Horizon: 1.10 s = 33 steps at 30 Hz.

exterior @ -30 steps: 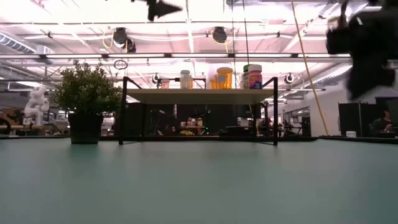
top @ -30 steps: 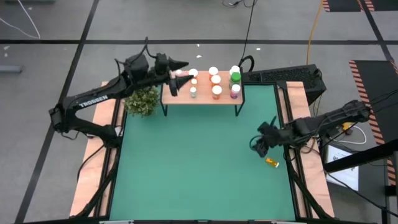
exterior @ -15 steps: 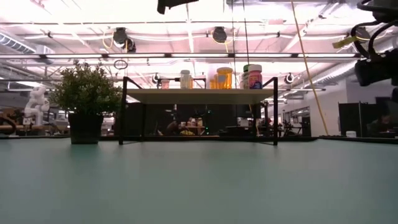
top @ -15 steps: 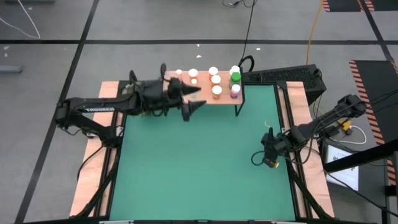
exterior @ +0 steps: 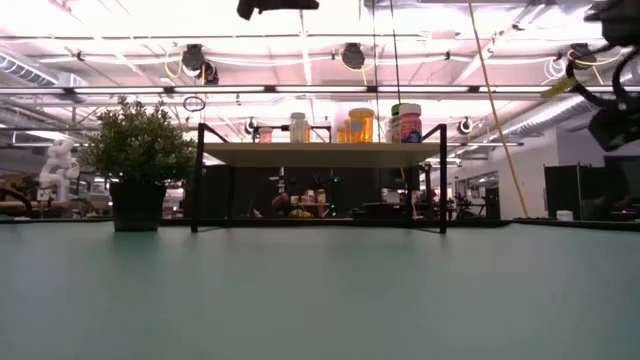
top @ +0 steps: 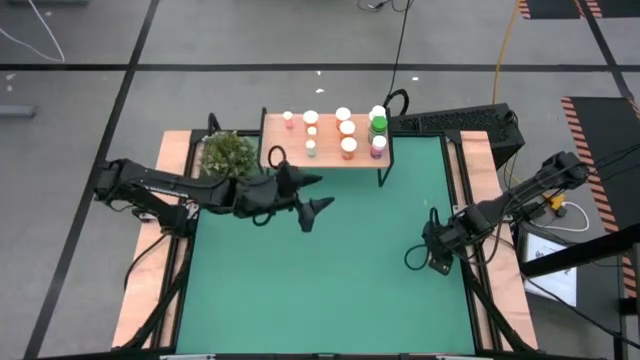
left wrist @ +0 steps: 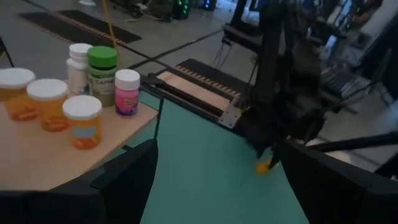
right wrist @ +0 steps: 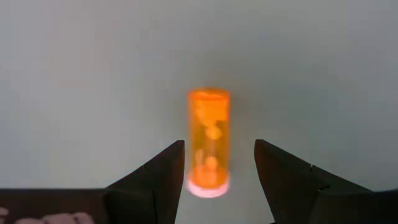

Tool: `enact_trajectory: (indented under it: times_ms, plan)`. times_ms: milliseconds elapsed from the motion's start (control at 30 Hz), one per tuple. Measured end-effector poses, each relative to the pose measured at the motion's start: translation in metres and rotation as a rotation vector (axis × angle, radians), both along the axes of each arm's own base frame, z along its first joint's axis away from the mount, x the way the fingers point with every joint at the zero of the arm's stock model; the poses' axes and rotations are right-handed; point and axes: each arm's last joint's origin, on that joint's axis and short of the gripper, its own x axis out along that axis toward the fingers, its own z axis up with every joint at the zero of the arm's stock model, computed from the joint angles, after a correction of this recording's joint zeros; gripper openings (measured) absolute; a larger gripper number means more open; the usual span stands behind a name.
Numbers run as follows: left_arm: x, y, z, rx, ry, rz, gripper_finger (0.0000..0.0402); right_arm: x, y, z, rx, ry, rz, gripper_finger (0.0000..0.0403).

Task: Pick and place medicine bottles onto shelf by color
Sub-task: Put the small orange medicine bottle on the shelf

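orange bottle (right wrist: 209, 140) lies on its side between the right gripper's (right wrist: 219, 163) spread jaws, ungripped.

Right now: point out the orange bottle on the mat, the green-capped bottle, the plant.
orange bottle (right wrist: 209, 138): right wrist view, mid-body.
green-capped bottle (left wrist: 102, 57): left wrist view, cap.
plant (exterior: 139, 143): low view, foliage.

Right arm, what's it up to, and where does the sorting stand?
The right gripper hangs open over an orange bottle lying on the green mat near the table's right edge, its fingers either side of it, not yet closed. The left gripper is open and empty in front of the shelf. About nine bottles stand on the shelf, oranges grouped together.
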Motion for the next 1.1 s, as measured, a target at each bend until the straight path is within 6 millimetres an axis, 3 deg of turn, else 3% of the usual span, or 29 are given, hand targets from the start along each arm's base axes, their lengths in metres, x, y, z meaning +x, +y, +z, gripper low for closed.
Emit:
enact_trajectory:
  times_ms: [233, 433, 700, 833, 1100]
  plan:
    - [-0.004, -0.016, -0.003, -0.099, -0.002, 0.016, 0.0340, -0.004, 0.000, -0.025, 0.079, 0.037, -0.081, 0.0177]
    - [-0.015, -0.048, -0.010, -0.107, 0.091, -0.076, 0.0340, -0.001, 0.003, -0.026, 0.140, 0.022, -0.096, 0.0137]
    - [-0.034, -0.076, -0.027, -0.246, 0.223, -0.039, 0.0340, 0.002, 0.005, -0.025, 0.173, 0.015, -0.185, 0.0086]
    - [-0.051, -0.088, -0.041, -0.297, 0.375, -0.012, 0.0340, 0.016, 0.013, -0.014, 0.325, -0.141, -0.267, 0.0085]
    - [-0.082, -0.095, -0.059, -0.385, 0.625, 0.106, 0.0340, 0.043, 0.011, 0.007, 0.400, -0.497, -0.472, 0.0090]
